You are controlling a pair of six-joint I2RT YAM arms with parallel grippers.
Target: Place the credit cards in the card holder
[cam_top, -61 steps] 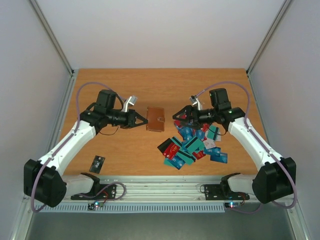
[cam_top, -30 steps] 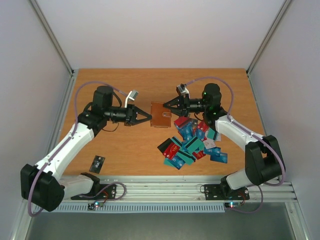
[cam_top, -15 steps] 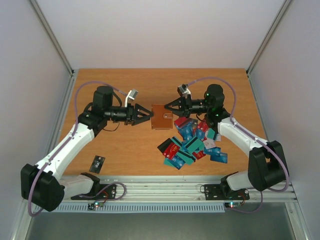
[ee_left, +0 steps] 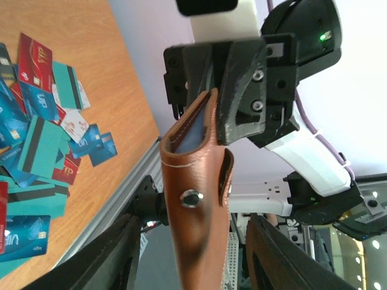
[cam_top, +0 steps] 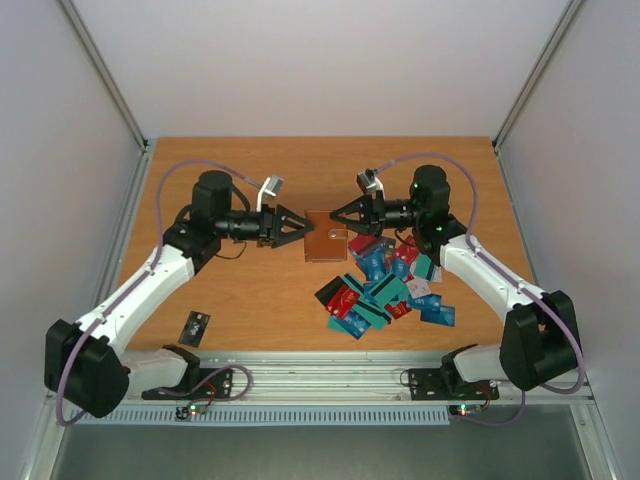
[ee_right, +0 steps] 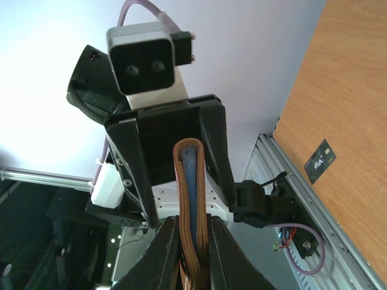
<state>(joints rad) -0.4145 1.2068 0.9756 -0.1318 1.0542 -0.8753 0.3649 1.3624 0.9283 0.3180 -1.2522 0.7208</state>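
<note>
The card holder (cam_top: 325, 238), a brown leather-like fold with a pale stitched edge and a metal snap stud, was seen between the two pairs of fingers, with its long axis laid across the line from one pair to the other. One edge was clenched by the right fingers (ee_right: 163, 260). The left fingers (ee_left: 115, 260) were spread on both sides of the opposite edge, apart from it, so a closing of these was judged to come next. The credit cards (cam_top: 385, 285), thin glossy plastic, were heaped on the worktop (cam_top: 250, 290) nearer the right fingers.
</note>
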